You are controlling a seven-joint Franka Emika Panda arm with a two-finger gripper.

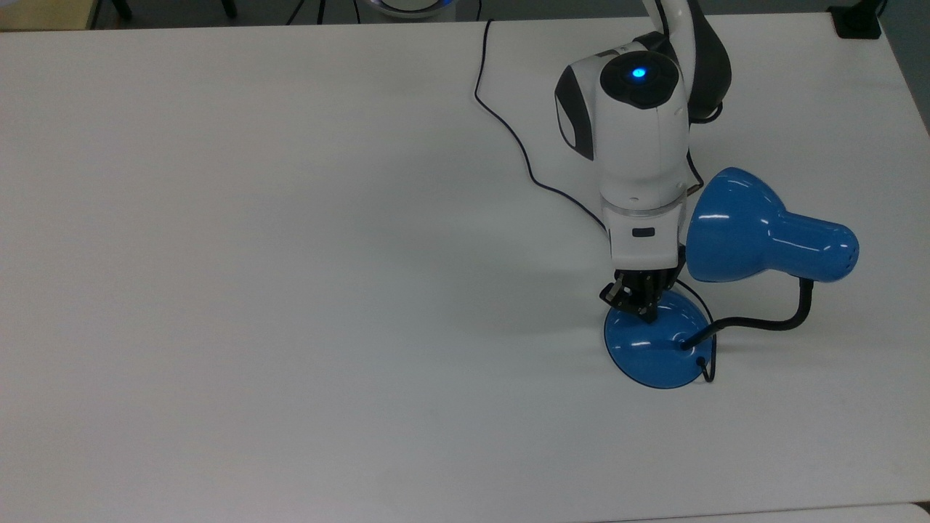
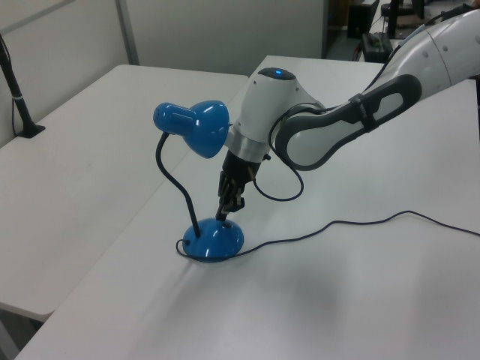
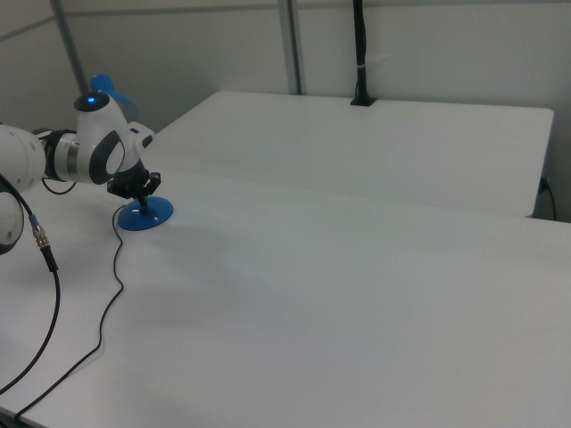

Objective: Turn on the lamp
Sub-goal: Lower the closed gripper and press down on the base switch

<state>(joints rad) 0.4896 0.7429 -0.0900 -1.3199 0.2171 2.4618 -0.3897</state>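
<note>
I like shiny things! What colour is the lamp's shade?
Glossy blue. The lamp's shade shows best in the top view.

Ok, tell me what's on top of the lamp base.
On the base sit the pincer tips, pointing down at its dome, and the black neck rises from it beside the cord. Whatever lies under the tips is covered.
</note>
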